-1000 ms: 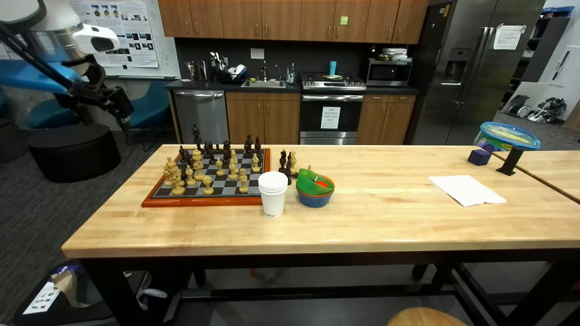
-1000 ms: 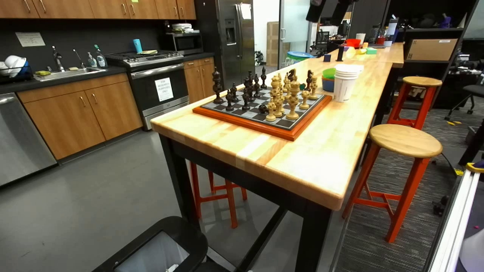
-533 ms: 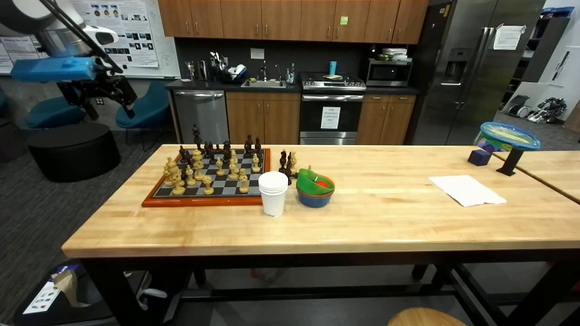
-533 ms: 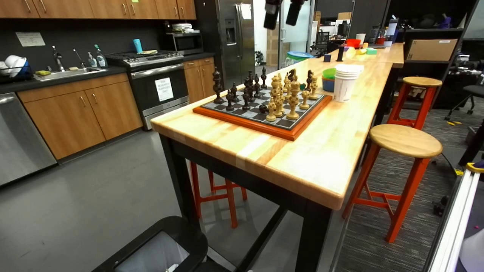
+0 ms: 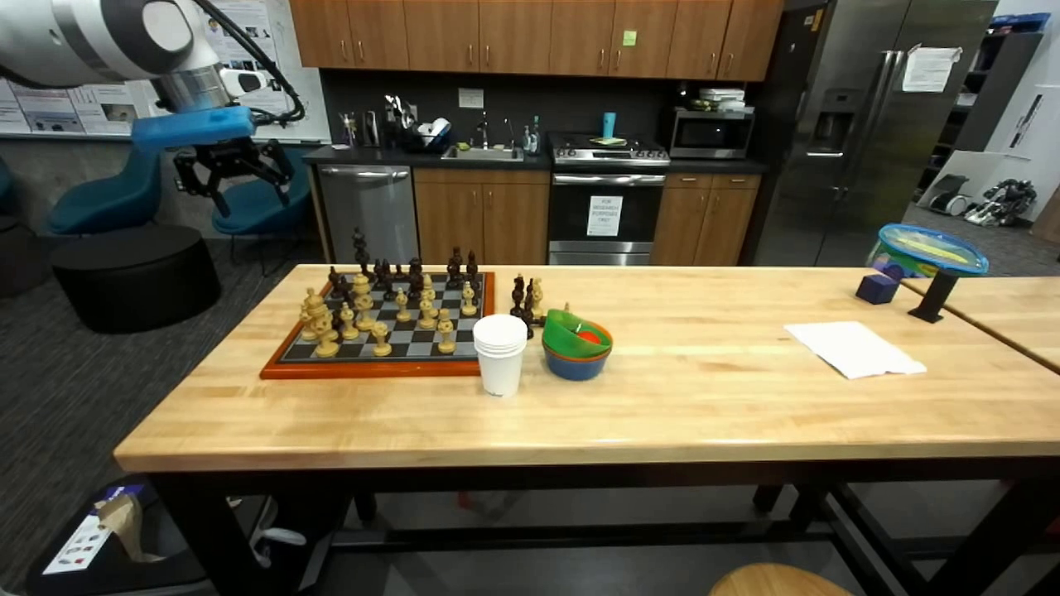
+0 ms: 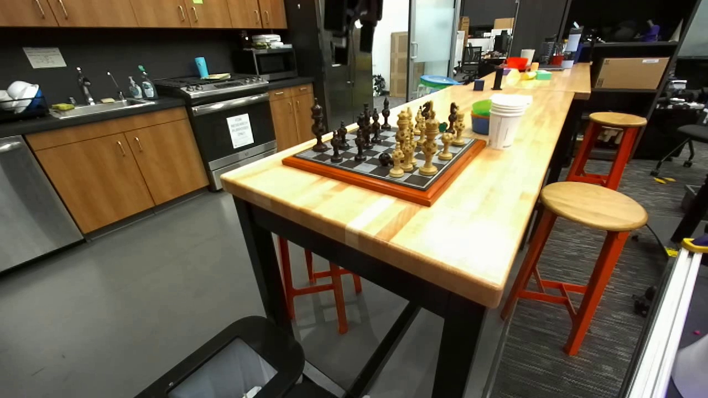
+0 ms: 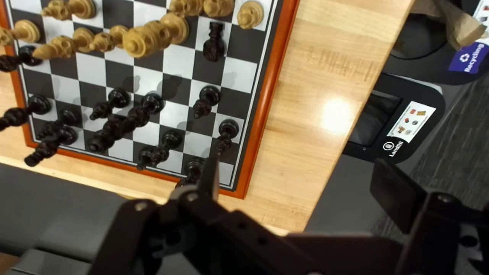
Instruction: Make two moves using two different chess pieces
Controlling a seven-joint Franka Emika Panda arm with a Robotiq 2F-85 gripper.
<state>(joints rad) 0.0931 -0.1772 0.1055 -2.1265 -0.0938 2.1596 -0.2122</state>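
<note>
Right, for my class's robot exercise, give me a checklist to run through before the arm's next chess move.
1. Gripper open and holding nothing: ok.
2. Chess pieces all standing upright: not ok; a dark piece lies on its side on the chessboard.
3. Gripper at piece height: not ok; it hangs higher than the pieces.
4. White cups off the chessboard: ok.
5. Whose turn it is: cannot tell.

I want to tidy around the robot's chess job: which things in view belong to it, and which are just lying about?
Belongs to the job:
gripper
chessboard
light pieces and dark pieces on it

Just lying about:
white cups
bowls
paper
purple block
blue-lidded tub
off-board chess pieces, probably out of play
</note>
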